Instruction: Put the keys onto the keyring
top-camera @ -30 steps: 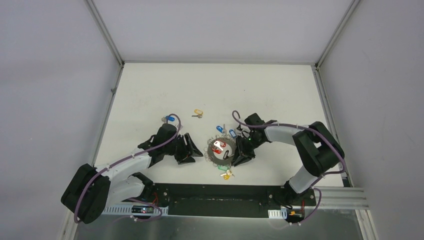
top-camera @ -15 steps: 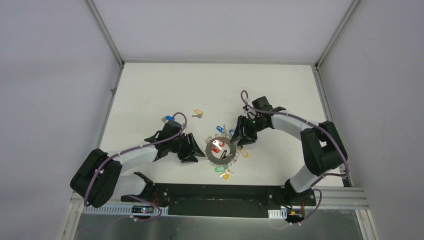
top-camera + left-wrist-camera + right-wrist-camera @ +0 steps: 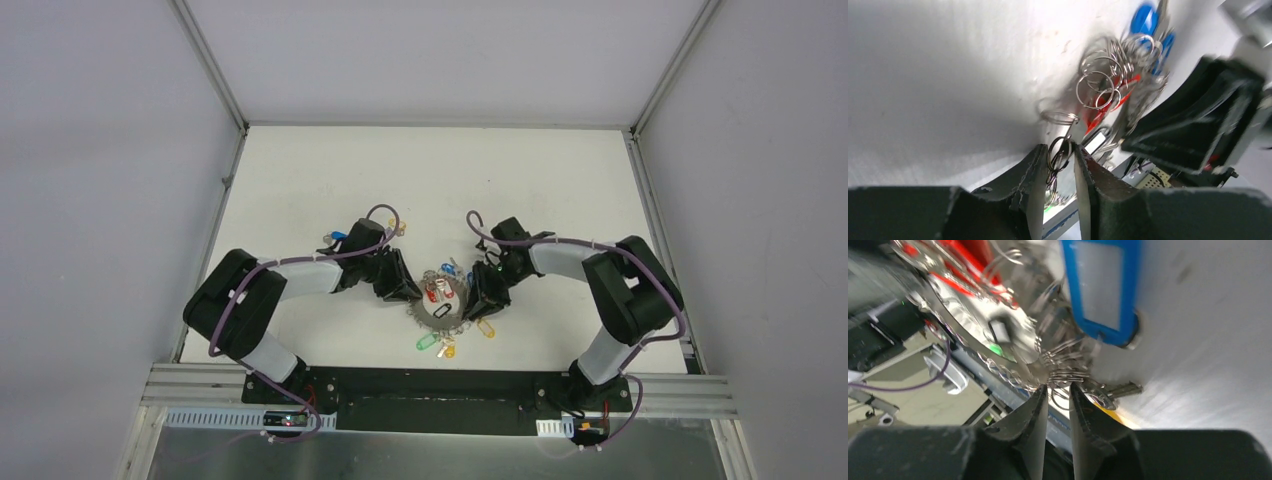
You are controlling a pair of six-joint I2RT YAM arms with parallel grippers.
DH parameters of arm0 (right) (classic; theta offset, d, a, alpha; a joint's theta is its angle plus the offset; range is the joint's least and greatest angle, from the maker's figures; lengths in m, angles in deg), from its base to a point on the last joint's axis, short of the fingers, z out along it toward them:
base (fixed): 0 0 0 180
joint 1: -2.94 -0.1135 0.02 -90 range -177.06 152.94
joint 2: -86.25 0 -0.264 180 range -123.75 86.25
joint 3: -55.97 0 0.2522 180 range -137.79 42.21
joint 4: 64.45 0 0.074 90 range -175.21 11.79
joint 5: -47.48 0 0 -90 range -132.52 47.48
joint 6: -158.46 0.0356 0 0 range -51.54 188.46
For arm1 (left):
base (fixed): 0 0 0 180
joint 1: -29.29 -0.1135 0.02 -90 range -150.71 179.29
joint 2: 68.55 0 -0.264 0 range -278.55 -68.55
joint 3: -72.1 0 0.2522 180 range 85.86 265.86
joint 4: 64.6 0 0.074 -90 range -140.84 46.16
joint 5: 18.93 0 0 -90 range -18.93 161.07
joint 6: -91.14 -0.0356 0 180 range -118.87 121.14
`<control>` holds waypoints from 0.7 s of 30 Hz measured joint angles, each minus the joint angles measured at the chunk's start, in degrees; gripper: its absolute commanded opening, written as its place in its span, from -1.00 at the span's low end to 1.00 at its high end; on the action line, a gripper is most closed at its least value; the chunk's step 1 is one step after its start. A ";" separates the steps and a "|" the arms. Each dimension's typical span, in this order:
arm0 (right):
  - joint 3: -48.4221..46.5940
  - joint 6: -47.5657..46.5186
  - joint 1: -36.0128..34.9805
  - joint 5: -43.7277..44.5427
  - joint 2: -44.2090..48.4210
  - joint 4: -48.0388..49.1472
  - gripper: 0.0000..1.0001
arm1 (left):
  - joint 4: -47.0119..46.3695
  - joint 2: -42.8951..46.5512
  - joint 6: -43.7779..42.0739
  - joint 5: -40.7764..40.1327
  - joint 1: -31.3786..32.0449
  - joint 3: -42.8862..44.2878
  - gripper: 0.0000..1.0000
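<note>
The keyring [image 3: 440,312] lies on the white table between both grippers, a silvery chain loop strung with red, green and yellow tagged keys. My left gripper [image 3: 405,290] meets its left edge. In the left wrist view that gripper [image 3: 1058,152] has its jaws narrowed on a small split ring [image 3: 1060,154] of the keyring. My right gripper [image 3: 478,298] is at the loop's right edge. In the right wrist view it [image 3: 1059,387] pinches a bunch of wire rings [image 3: 1068,374] below a blue tag [image 3: 1103,285]. Two loose keys lie behind the left arm, blue-tagged [image 3: 337,238] and yellow-tagged [image 3: 397,226].
A raised metal rim [image 3: 215,230] borders the table on the left, back and right. A black base plate [image 3: 440,390] runs along the near edge under both arm bases. The left arm's purple cable [image 3: 380,212] loops over the yellow-tagged key.
The left gripper moved right and back to the keyring's left edge and narrowed on a ring. The right gripper came back down to its right edge and stayed slightly open.
</note>
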 measured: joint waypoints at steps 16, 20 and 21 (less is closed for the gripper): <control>5.68 4.28 -4.44 1.31 15.67 0.22 0.37 | 19.67 26.14 -11.54 -15.17 0.04 -0.74 0.45; 3.96 2.38 -2.43 3.87 17.59 -0.81 0.55 | 21.68 39.30 -12.24 -17.90 0.04 -6.47 0.54; 3.96 1.99 -1.49 4.22 17.75 -1.20 0.59 | 22.14 42.14 -12.28 -18.27 0.02 -8.04 0.56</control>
